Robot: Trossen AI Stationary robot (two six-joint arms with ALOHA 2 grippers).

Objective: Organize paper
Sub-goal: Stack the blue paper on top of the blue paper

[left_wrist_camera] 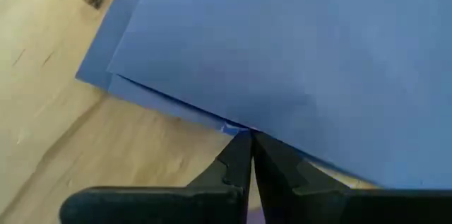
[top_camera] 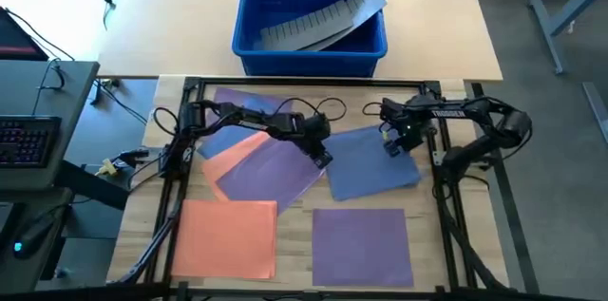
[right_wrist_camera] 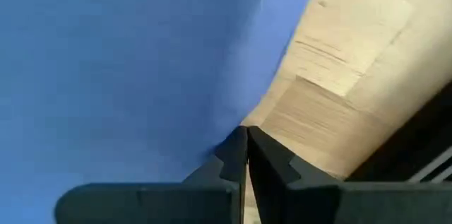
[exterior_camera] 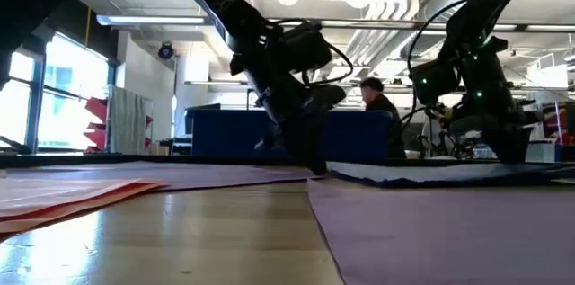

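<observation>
nearest the front edge of the wooden table [top_camera: 294, 235] lie two separate sheets: an orange sheet [top_camera: 226, 236] at front left and a purple sheet [top_camera: 362, 246] at front right, flat and apart from each other. in the low view the purple sheet fills the right foreground and the orange one shows as a thin edge at left.

behind them, at mid-table, a second purple sheet [top_camera: 271, 170] lies at an angle, overlapping a second orange sheet [top_camera: 231, 154], whose corner shows from under it on the left. just to the right lies the blue paper [top_camera: 372, 161], more than one sheet stacked with edges slightly offset, as the left wrist view shows.

the left gripper [top_camera: 321, 158] is down at the left edge of the blue paper, between it and the angled purple sheet. its fingers [left_wrist_camera: 233, 171] are pressed together, tips touching the edge of the blue paper; whether a sheet is pinched between them cannot be told.

the right gripper [top_camera: 392, 145] sits over the rear part of the blue paper. its fingers [right_wrist_camera: 229, 160] are pressed together at the paper's edge, next to bare wood.

farther back, on a lighter table, a blue bin [top_camera: 310, 14] holds a grey ridged strip [top_camera: 318, 18].
</observation>
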